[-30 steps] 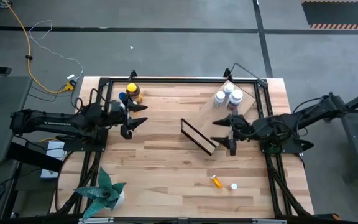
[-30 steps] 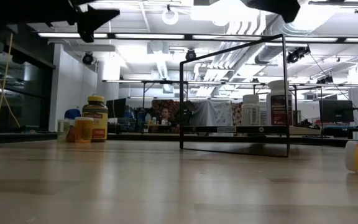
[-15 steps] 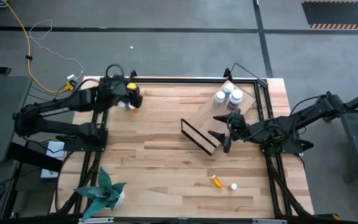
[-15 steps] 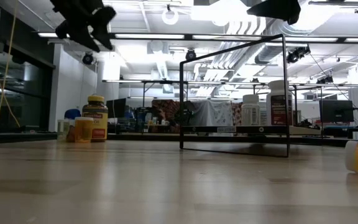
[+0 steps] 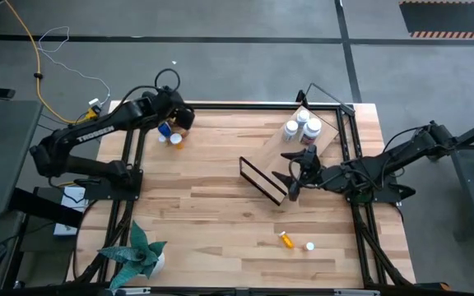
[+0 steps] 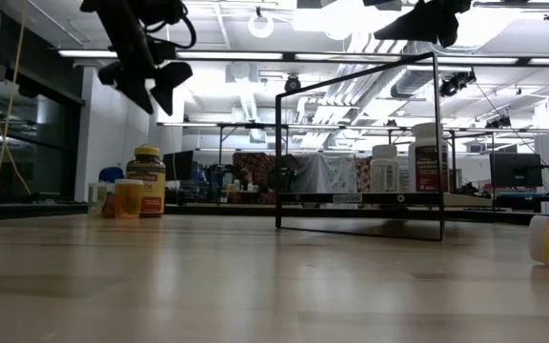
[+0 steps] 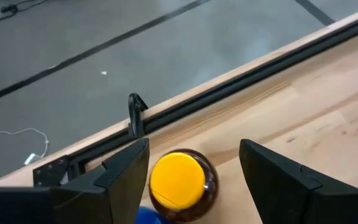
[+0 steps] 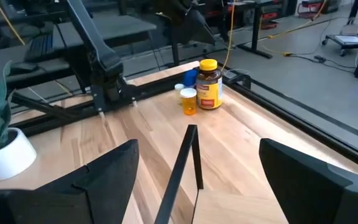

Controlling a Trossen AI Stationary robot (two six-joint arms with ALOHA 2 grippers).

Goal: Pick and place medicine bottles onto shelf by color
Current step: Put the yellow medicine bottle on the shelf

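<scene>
From above, the left pincer (image 5: 179,117) hangs open over the amber bottle (image 5: 183,120) at the desk's (image 5: 220,214) far left corner; the right pincer (image 5: 293,179), open, hovers by the shelf (image 5: 274,160). At desk level, white bottles (image 6: 385,170) stand on the shelf. The left wrist view shows the yellow cap (image 7: 176,179) between open fingers (image 7: 126,177).

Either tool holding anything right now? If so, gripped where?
Nothing held. Left tool is open, above the amber bottle's yellow cap without touching it. Right tool is open and empty over the shelf.
</scene>
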